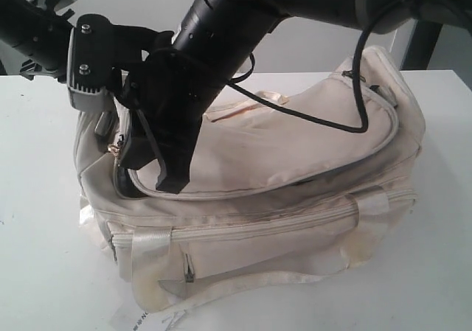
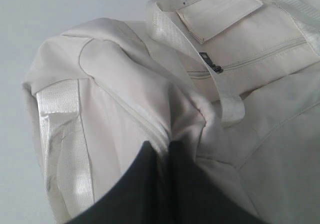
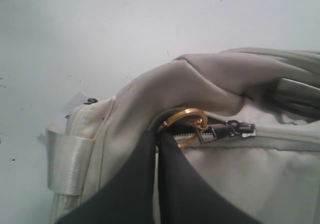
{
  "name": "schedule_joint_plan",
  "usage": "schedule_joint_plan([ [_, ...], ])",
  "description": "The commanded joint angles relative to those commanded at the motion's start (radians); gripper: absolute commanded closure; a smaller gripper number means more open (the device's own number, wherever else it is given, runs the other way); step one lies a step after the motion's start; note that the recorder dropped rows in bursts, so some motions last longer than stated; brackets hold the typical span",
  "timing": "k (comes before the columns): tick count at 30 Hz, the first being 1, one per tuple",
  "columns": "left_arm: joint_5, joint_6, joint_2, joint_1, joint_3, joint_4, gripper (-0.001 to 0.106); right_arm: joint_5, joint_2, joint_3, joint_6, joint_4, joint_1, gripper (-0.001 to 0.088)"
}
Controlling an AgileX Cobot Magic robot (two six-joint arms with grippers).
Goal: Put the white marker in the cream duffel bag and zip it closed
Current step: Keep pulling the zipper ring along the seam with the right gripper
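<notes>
I'm clamping my right claw (image 3: 159,138) on the zip ring (image 3: 181,115) at nine o'clock; left claw (image 2: 167,148) is pinching the cream duffel bag (image 1: 295,220) taut.

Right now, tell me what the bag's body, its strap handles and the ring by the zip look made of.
Cream duffel bag: soft woven cloth, matte; it creases and sags. Strap handles: satin-like ribbon, glossy with streaked highlights. Gold ring: probably polished metal, judging by its bright glints; plated plastic is possible.
</notes>
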Motion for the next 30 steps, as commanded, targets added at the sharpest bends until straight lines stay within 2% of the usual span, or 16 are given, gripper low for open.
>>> schedule_joint_plan([
  [10,0.0,0.0,0.0,0.0,0.0,0.002,0.105,0.062,-0.002,0.0,0.0,0.016,0.0,0.0868],
  [30,-0.002,0.0,0.0,0.0,0.0,0.002,0.105,0.062,-0.004,0.0,0.0,0.016,0.0,0.0868],
])
